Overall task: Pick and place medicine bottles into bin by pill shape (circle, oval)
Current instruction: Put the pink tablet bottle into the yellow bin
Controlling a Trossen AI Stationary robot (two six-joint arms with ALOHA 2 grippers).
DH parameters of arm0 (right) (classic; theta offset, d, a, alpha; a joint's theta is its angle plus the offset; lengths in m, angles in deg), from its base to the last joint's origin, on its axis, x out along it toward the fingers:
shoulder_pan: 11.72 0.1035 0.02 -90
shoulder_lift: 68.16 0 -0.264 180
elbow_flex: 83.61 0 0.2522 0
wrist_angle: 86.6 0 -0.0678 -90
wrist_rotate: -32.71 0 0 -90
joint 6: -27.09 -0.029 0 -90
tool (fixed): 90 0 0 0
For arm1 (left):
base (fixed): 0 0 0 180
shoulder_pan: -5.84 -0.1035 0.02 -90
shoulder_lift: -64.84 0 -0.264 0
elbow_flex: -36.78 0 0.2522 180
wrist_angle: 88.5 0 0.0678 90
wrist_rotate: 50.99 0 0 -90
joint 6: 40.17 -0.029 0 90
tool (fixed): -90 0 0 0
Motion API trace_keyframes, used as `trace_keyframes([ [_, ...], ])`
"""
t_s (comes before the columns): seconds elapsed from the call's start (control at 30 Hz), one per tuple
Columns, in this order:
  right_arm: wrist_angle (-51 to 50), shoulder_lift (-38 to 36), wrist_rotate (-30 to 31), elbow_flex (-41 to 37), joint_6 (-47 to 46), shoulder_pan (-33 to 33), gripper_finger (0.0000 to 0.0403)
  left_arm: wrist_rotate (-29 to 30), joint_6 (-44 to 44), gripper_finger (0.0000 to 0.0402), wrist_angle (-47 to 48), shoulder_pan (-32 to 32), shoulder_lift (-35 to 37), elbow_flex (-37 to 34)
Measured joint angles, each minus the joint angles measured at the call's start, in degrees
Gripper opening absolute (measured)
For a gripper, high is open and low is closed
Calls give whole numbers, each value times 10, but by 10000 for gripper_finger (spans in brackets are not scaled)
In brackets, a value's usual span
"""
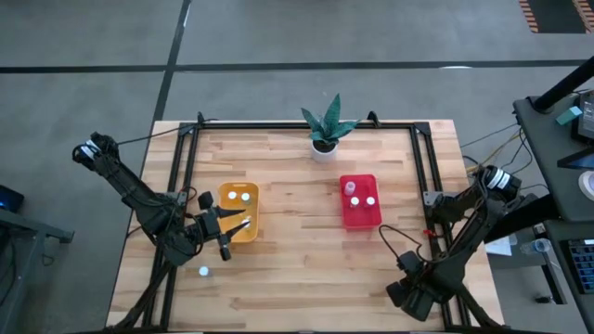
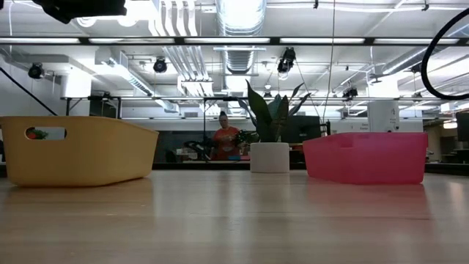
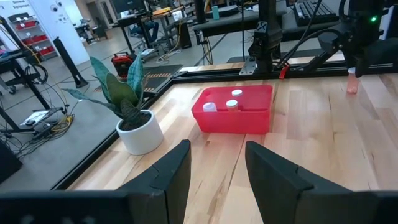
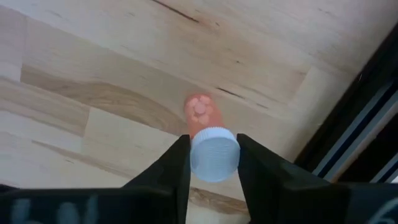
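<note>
My right gripper [image 4: 213, 155] is shut on an orange-tinted bottle with a white cap, low over the table's near right part [image 1: 406, 292]. It also shows in the left wrist view [image 3: 352, 81]. My left gripper [image 3: 217, 177] is open and empty at the yellow bin [image 1: 238, 213]. Three white-capped bottles [image 1: 238, 196] stand in the yellow bin. Three bottles [image 1: 359, 197] stand in the red bin [image 1: 360, 215]. One more bottle [image 1: 203, 272] stands on the table near the left arm. My right gripper pinches the bottle's white cap [image 4: 214, 163] between its two fingers, from above and pointing down. The orange body [image 4: 199, 112] hangs below the cap, slightly tilted. I cannot tell whether its bottom touches the table.
A white pot with a green plant [image 1: 325, 139] stands at the table's far edge. A black frame rail [image 4: 354, 143] runs close beside my right gripper. In the low view the yellow bin [image 2: 77, 150] and the red bin [image 2: 366, 156] stand apart. A person [image 2: 226, 139] is far behind.
</note>
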State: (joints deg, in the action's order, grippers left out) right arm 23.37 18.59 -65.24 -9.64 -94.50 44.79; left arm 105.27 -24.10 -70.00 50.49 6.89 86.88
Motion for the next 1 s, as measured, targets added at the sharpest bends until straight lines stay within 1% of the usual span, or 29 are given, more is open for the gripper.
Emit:
trace_keyframes([
  [0.1,-6,-5,13,1,8,-1,116,0,0,136,-1,0,0,0],
  [0.17,-3,-10,42,2,18,-5,120,0,0,136,-2,0,0,0],
  [0.23,5,-16,66,3,32,-14,119,0,0,136,-4,0,0,0],
  [0.37,22,-25,104,3,98,-44,110,0,1,136,-7,0,0,0],
  [0.57,55,-28,134,3,247,-122,111,0,1,136,-13,0,0,0],
  [0.87,182,-27,169,3,515,-252,111,0,2,136,-13,0,0,0],
  [1.0,230,-26,197,3,620,-297,112,-14,6,136,-13,0,-2,0],
])
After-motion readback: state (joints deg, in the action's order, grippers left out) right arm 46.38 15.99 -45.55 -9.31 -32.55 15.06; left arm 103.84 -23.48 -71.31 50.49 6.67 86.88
